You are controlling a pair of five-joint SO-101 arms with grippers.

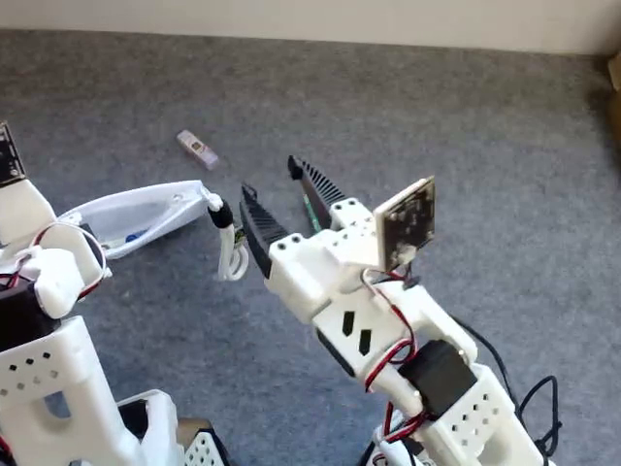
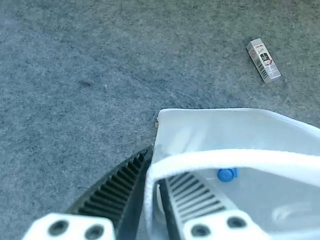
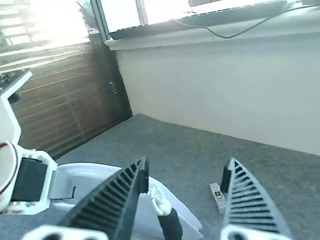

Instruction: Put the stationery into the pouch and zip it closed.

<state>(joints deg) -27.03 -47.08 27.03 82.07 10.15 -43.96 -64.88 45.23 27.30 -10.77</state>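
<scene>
- High view first: we're seeing the white pouch held up above the grey carpet, with its mouth gaping open.
- In the left wrist view, the left gripper is clamping down on the pouch's rim. One ribbed finger is sitting outside the pouch wall and the other inside it, so the jaws are pinched nearly together with just the fabric between them.
- The right gripper is hovering just beside the far end of the pouch from the left gripper. Its jaws are spread wide and aren't gripping anything.
- The black zipper pull with its white cord loop is hanging off that same end of the pouch, right next to the nearer right finger. We can't tell if they're touching.
- A small boxy piece of stationery is lying on the carpet outside the pouch, near its mouth but not touching it.
- Something blue is sitting inside the pouch. We're seeing it through the open mouth, and it looks like a small round cap or knob.
</scene>
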